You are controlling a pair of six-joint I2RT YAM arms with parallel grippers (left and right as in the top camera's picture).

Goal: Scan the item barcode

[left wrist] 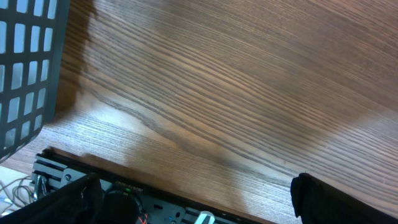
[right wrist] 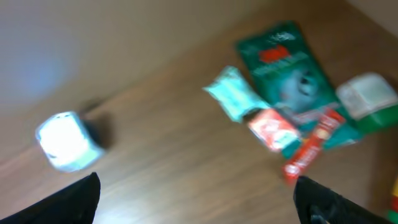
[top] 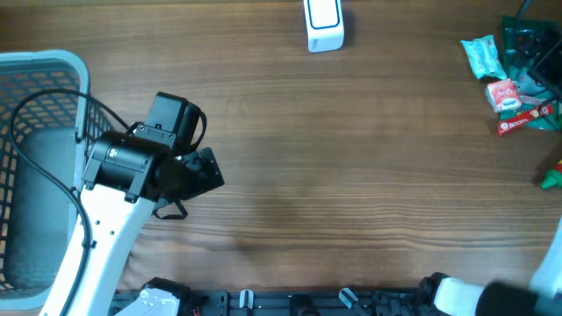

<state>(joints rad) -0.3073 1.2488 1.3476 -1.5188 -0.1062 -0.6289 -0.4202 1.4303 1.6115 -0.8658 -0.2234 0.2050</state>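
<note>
**Packets Heaped at the Far Right Corner, Both Grippers Slack**

Blurred throughout from the right wrist: no print or barcode legible on any packet. Cut off by the right edge of the overhead view: a dark green bag (top: 529, 46) and, nearer the front, a small green object (top: 553, 178) of no clear kind. Cut off too at the front right corner: the right arm (top: 549, 272), its fingers in view by the packets.

Left gripper (left wrist: 193, 193): released, with dark fingers (left wrist: 326, 199) far apart at the lower corners of its own view and only bare table (left wrist: 236, 81) between. Right gripper (right wrist: 198, 186): likewise spread wide, grasping nothing, with the pile ahead of it.

Task's things, all at the far right corner of the table, touching or overlapping: the dark green bag, a pale teal packet (top: 483, 55), a red-and-white packet (top: 504, 94) and a red stick pack (top: 527, 120). Well apart from them, at the middle of the far edge: the white scanner (top: 324, 25).

One container: a pale mesh basket (top: 53, 63) at the left edge, partly out of frame, just beside the left arm (top: 123, 167). Inside, a grey mass (top: 39, 211); contents or bare floor, cannot tell.
</note>
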